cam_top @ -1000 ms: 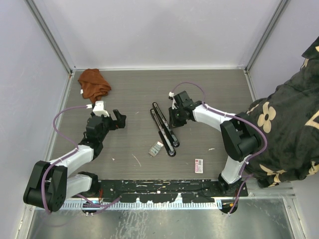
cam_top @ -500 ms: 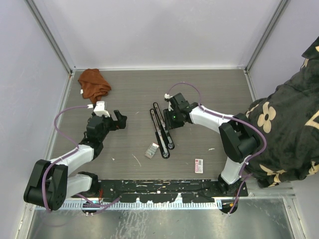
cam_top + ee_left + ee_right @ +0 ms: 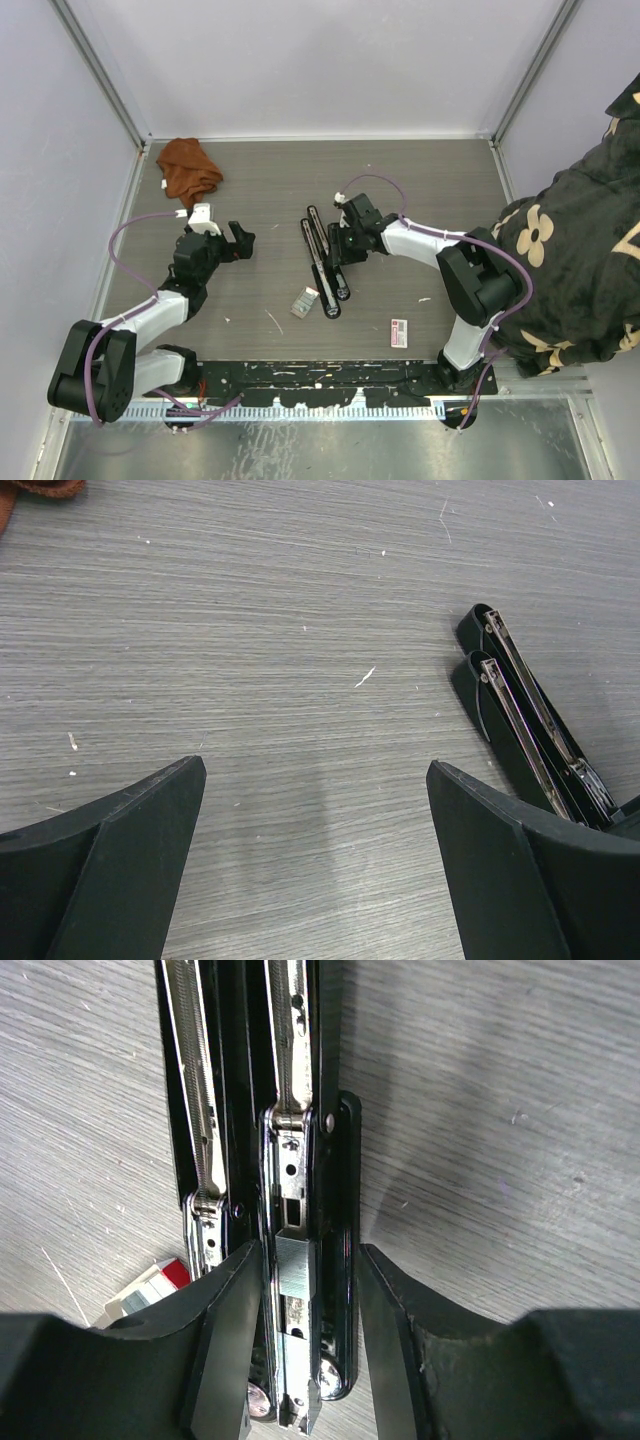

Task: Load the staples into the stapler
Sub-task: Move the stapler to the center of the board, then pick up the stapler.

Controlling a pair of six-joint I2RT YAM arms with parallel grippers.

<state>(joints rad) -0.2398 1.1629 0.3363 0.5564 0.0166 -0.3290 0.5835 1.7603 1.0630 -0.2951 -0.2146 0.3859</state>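
Observation:
Two black staplers (image 3: 325,262) lie side by side, swung open, in the middle of the table, also at the right edge of the left wrist view (image 3: 520,710). My right gripper (image 3: 340,250) stands open, astride the right stapler's (image 3: 335,1160) metal channel. A short silvery strip of staples (image 3: 295,1270) lies in that channel between the fingers (image 3: 308,1255). The small grey staple tray (image 3: 303,302) lies just left of the staplers' near ends, its red-and-white end showing (image 3: 155,1282). My left gripper (image 3: 243,240) hovers wide open and empty (image 3: 315,770), left of the staplers.
A red-and-white staple box (image 3: 399,333) lies near the front right. A rust-brown cloth (image 3: 187,167) is bunched at the back left corner. A person in a dark flowered garment (image 3: 570,270) stands at the right edge. Small scraps dot the wood-grain table (image 3: 270,200).
My right gripper has opened and shifted slightly left and nearer. The staplers' near ends and the tray have slid a little to the left. The left arm has stayed put.

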